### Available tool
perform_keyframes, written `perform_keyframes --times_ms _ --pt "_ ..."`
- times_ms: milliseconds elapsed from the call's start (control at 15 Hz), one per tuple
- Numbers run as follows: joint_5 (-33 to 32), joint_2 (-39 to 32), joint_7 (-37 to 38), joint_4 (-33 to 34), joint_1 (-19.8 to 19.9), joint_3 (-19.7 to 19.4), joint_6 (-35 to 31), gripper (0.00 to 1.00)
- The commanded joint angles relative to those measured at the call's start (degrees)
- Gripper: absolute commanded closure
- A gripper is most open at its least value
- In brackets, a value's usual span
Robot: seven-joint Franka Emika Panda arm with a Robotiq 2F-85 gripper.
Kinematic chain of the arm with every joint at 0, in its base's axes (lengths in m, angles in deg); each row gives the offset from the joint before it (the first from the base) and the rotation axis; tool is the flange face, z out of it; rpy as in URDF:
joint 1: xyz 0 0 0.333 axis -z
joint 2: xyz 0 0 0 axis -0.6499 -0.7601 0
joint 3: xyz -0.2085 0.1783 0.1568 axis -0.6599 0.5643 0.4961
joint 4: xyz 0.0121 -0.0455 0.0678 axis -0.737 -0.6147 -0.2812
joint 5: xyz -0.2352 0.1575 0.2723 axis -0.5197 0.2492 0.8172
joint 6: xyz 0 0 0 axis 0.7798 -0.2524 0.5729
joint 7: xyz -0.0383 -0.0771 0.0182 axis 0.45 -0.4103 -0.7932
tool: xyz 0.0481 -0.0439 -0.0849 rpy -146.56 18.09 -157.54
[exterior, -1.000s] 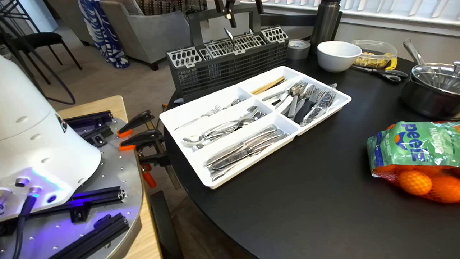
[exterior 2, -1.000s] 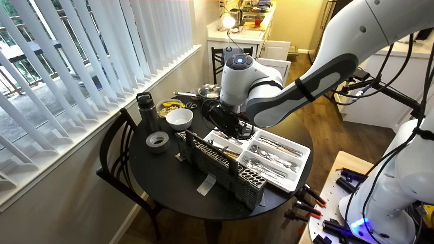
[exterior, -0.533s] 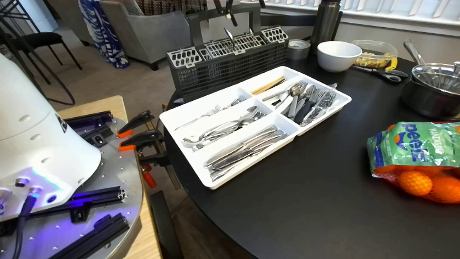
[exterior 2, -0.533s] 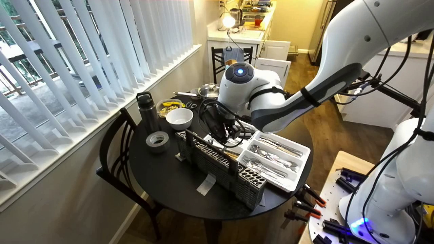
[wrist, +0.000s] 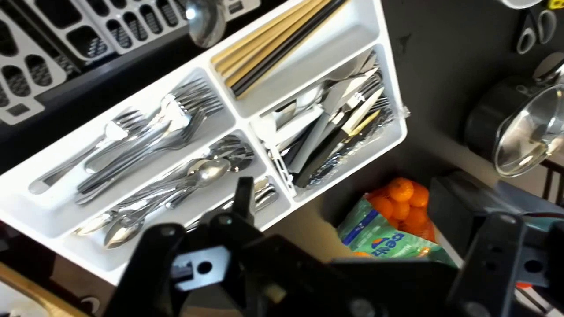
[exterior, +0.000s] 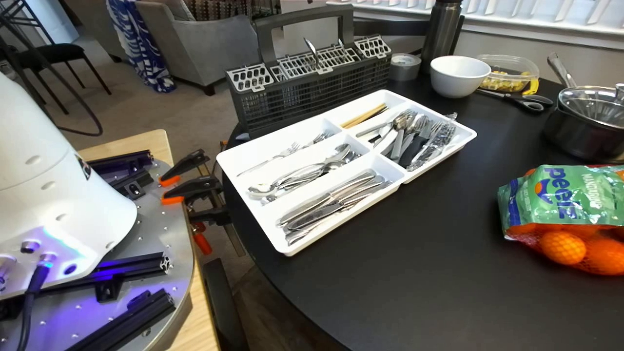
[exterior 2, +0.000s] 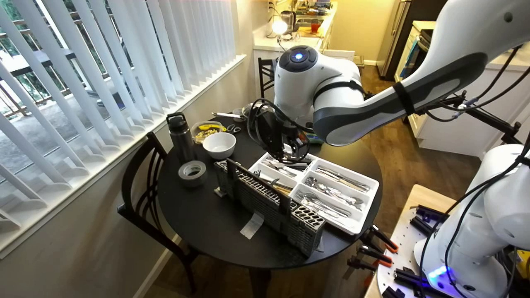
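My gripper (wrist: pixel 352 198) is open in the wrist view, with nothing between its dark fingers. In an exterior view it hangs (exterior 2: pixel 293 151) above the white cutlery tray (exterior 2: pixel 352 228), near the mixed-utensil compartment, apart from everything. The tray also shows in the wrist view (wrist: pixel 348 39), with forks (wrist: pixel 150 132), spoons (wrist: pixel 189 176), chopsticks (wrist: pixel 273 44) and mixed utensils (wrist: pixel 326 123) in separate compartments. One finger hides part of the knives, which show fully in an exterior view (exterior: pixel 336 202). A grey dishwasher basket (exterior: pixel 312 87) stands beside the tray. A spoon (wrist: pixel 207 24) sticks up from it.
A bag of oranges (exterior: pixel 565 204), a lidded pot (exterior: pixel 585 126), a white bowl (exterior: pixel 458 75), scissors (exterior: pixel 529 101), a food container (exterior: pixel 507 73), a tape roll (exterior 2: pixel 193 173) and a steel bottle (exterior 2: pixel 180 136) stand on the round black table (exterior: pixel 438 273).
The gripper has risen, leaving the top of an exterior view where its fingers showed above the basket. The arm has shifted up and to the right in the view that shows it. The tray and basket have not moved.
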Motion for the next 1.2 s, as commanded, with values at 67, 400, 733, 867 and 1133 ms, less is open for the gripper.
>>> perform_keyframes --times_ms 67,400,733,867,1133 --pt "6.15 -1.50 0.00 -1.76 -0.54 2.00 4.15 0.00" --pt "6.03 -5.78 -0.12 -1.75 -1.30 2.89 1.05 0.00" --pt "6.26 -9.46 -3.65 -2.17 -1.99 2.01 -5.69 0.00" --pt "6.49 -10.27 -4.77 -2.42 -2.13 1.70 -8.58 0.00" --pt "6.67 -11.45 -7.13 -2.69 -2.36 1.16 -11.86 0.26"
